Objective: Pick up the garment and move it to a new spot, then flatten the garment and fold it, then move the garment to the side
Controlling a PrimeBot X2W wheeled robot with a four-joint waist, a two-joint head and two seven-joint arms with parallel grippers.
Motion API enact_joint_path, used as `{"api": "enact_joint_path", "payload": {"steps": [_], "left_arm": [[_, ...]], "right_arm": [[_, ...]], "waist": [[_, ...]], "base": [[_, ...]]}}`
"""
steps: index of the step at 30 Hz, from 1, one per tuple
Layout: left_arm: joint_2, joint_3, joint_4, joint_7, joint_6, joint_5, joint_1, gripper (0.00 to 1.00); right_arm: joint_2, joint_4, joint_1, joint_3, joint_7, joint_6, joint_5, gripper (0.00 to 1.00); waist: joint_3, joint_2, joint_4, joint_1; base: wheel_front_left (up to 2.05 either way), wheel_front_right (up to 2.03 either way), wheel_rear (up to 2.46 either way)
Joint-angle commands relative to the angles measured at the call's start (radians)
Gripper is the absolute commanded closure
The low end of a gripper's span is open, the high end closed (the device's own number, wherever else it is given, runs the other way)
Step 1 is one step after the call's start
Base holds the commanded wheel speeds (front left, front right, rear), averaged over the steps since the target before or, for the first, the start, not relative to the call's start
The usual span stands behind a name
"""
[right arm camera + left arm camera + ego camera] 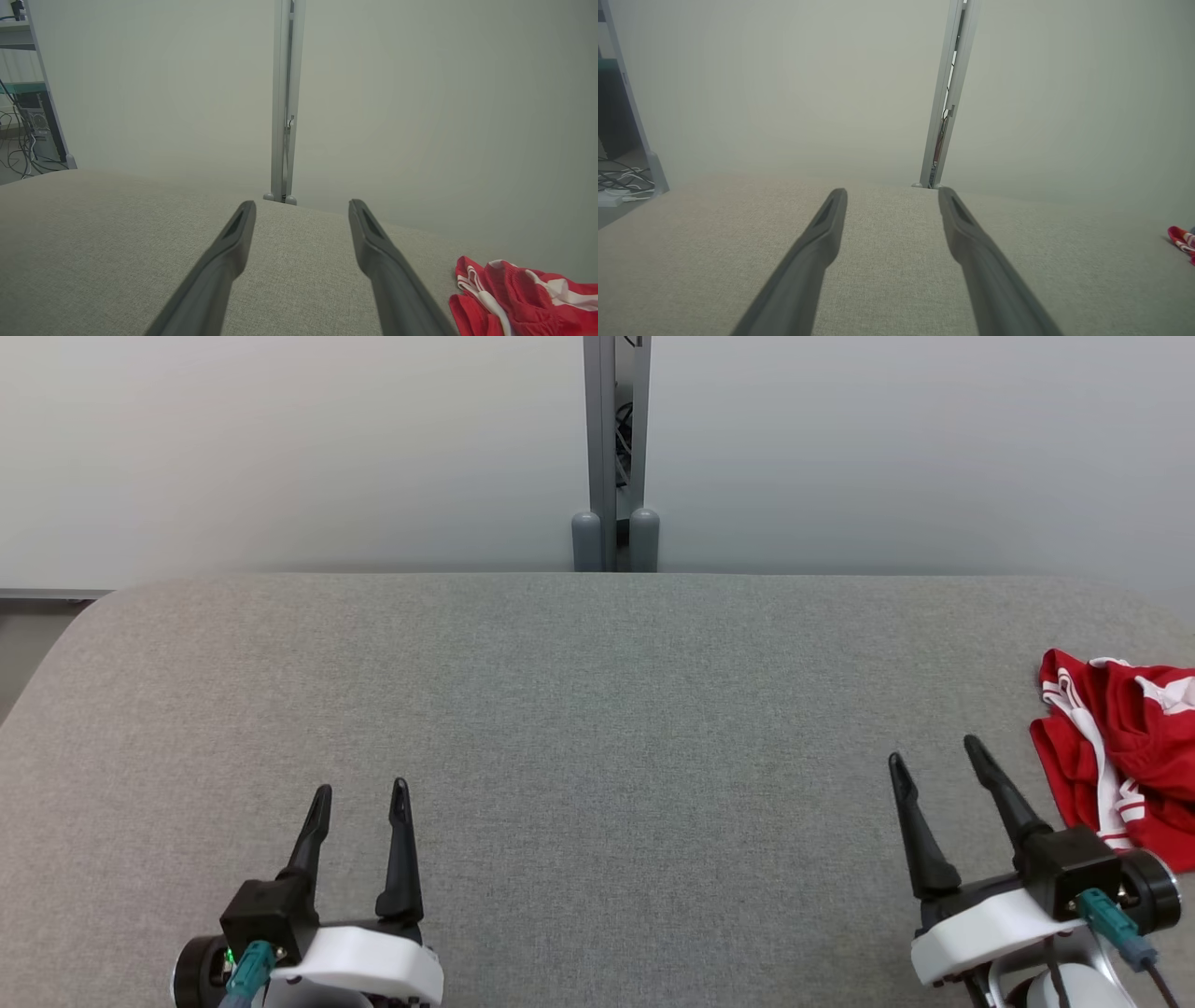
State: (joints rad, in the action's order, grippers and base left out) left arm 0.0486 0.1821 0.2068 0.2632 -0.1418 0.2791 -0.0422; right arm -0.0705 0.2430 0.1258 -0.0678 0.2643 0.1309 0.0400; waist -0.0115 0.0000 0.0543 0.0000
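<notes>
While our left gripper (361, 786) is poised at the near left of the grey fabric counter (597, 709), its two dark fingers (401, 859) stand spread wide, holding nothing, with bare cloth surface between them. Our right gripper (934, 748) is at the near right, its fingers just as wide apart and also empty, leaning a little toward the left. The garment (1120, 747), red with white stripes, lies crumpled on the counter at its right edge, just beside our right gripper's outer finger. In our right wrist view it sits low and to the right of the fingers, apart from their tips. We see a grey upright post (616, 448) beyond the counter's far edge, against a pale wall.
</notes>
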Motion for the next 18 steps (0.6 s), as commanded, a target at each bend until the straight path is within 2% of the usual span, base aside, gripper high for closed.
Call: {"api": "enact_joint_path", "payload": {"steps": [1,6,14,18], "left_arm": [[0.005,-0.001,0.003,-0.001,0.008,0.003,0.019,0.00],[0.004,-0.013,0.015,-0.001,0.029,0.026,0.028,0.00],[0.005,-0.015,0.027,-0.001,0.009,0.011,0.029,0.00],[0.004,-0.009,0.043,-0.001,0.032,0.032,0.034,0.00]], "right_arm": [[0.002,0.008,-0.016,-0.003,0.001,0.000,-0.014,0.00],[0.011,0.022,-0.024,-0.011,0.001,0.000,-0.024,0.00],[0.016,0.024,-0.013,-0.009,0.001,0.000,-0.027,0.00],[0.017,0.021,-0.016,-0.008,0.001,0.000,-0.027,0.00]], "waist": [[-0.003,0.0000,0.003,0.0000],[-0.006,0.0000,0.006,0.0000],[-0.001,0.0000,0.009,0.0000],[-0.001,0.0000,0.010,0.0000]], "base": [[0.00,0.00,0.00],[0.00,0.00,0.00],[0.00,0.00,0.00],[0.00,0.00,0.00]]}}
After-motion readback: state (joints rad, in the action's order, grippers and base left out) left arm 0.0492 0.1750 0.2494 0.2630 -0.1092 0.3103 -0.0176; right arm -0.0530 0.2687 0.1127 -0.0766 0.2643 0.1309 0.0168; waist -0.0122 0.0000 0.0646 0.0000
